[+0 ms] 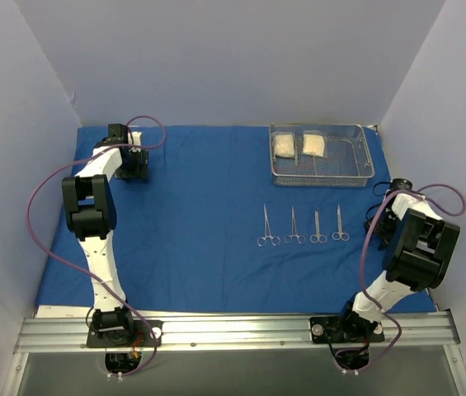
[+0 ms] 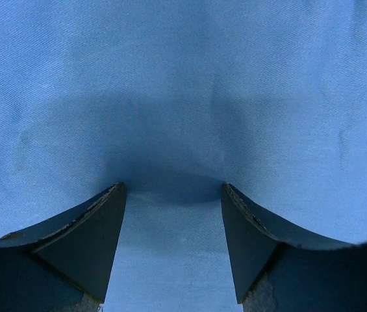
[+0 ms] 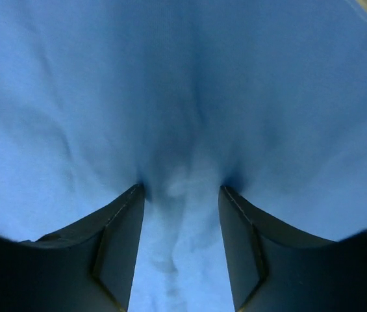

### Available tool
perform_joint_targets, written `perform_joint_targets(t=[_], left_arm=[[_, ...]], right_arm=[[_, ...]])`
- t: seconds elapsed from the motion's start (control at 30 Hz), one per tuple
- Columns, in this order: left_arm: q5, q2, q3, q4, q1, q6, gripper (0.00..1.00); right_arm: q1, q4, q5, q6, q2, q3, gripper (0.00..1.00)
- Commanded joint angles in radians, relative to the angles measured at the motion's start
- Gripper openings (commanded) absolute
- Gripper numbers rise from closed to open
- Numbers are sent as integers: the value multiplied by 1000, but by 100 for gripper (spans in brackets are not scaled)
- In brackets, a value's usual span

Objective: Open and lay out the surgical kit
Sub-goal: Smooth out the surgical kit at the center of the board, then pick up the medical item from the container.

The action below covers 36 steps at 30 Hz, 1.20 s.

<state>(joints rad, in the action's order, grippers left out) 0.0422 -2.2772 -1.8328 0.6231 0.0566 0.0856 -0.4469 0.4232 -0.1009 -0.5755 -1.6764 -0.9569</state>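
Note:
The blue cloth wrap [image 1: 191, 223] lies spread flat over the table. The wire-mesh steel tray [image 1: 322, 178] stands on it at the back right and holds two white gauze packets [image 1: 284, 147] [image 1: 313, 146]. Several silver clamps lie in a row in front of the tray. My left gripper [image 1: 134, 161] is at the cloth's back left, open, tips down on the cloth [image 2: 170, 97]. My right gripper [image 1: 378, 216] is at the cloth's right edge, open, tips on the cloth with a small pucker [image 3: 177, 214] between them.
Pale walls close the table in at the back and on both sides. A metal rail [image 1: 233, 330] runs along the near edge with both arm bases on it. Purple cables [image 1: 39, 223] loop beside each arm.

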Motion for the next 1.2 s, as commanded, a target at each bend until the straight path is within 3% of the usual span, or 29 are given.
perform_joint_targets(t=[0.0, 0.17, 0.3, 0.43, 0.53, 0.6, 0.7, 0.87, 1.03, 1.17], left_arm=[[10, -24, -37, -20, 15, 6, 70], [21, -24, -49, -13, 17, 3, 70], [54, -19, -107, 38, 15, 2, 70], [96, -10, -189, 93, 12, -4, 70], [127, 2, -238, 119, 6, -3, 70], [139, 16, -278, 136, 3, 3, 70], [139, 31, -319, 156, -3, 13, 70], [105, 18, -387, 200, -24, 52, 70], [99, -33, -497, 256, -54, 123, 70], [104, -88, -603, 300, -116, 167, 70]], right_arm=[[4, 155, -141, -18, 12, -49, 47], [-30, 166, -174, -49, 29, -48, 47], [74, 192, -253, -38, 72, -133, 47], [209, 230, -348, -6, 89, -383, 48], [310, 204, -390, 77, 64, -532, 55], [395, 166, -375, 140, 29, -675, 63], [470, 134, -269, 207, -87, -842, 62], [560, 134, -82, 288, -360, -1046, 47], [619, 189, -23, 338, -597, -1345, 18], [622, 207, -5, 339, -749, -1474, 10]])
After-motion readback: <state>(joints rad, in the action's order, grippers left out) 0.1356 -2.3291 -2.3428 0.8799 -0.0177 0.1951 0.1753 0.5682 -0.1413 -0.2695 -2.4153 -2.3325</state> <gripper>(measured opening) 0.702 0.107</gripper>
